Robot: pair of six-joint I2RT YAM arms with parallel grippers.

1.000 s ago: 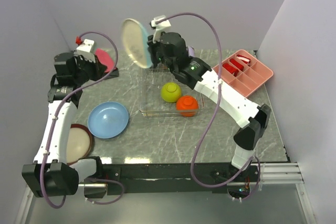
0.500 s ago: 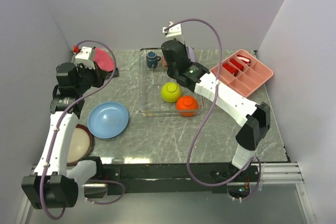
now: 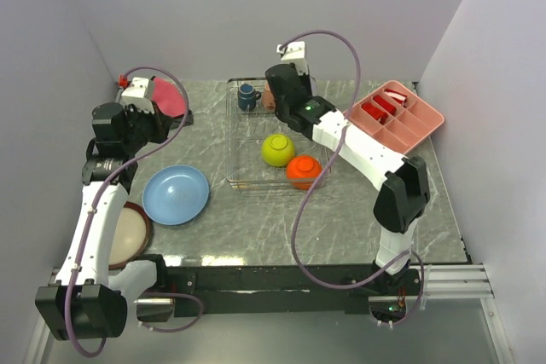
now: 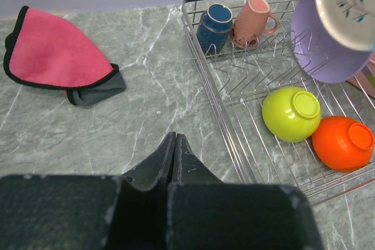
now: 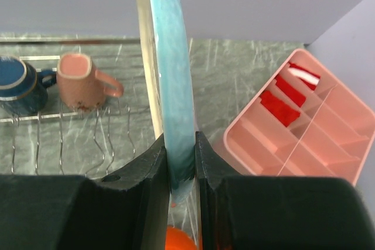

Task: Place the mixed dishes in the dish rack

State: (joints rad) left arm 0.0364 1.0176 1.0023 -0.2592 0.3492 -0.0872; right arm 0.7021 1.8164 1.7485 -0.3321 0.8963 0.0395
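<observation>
My right gripper [image 5: 179, 139] is shut on the lower edge of a pale teal plate [image 5: 170, 57] with a cream, leaf-patterned face [image 4: 345, 4]. It holds the plate upright on edge above the back of the wire dish rack [image 3: 239, 159], next to a lavender plate [image 4: 319, 51]. In the rack are a dark blue mug [image 3: 248, 96], a pink cup [image 3: 270, 100], a yellow-green bowl [image 3: 278, 149] and an orange bowl [image 3: 304, 171]. A light-blue plate [image 3: 176, 194] and a red-rimmed cream plate [image 3: 128, 234] lie on the table at the left. My left gripper [image 4: 174, 136] is shut and empty, left of the rack.
A red-pink folded cloth [image 3: 166, 95] lies at the back left. A pink compartment tray [image 3: 397, 117] holding red pieces stands at the back right. Walls close in the table on three sides. My left arm partly covers the cream plate.
My right gripper has brought the plate down from high over the rack's back left corner to the rack's back, turning it edge-on. The left gripper drew back a little.
</observation>
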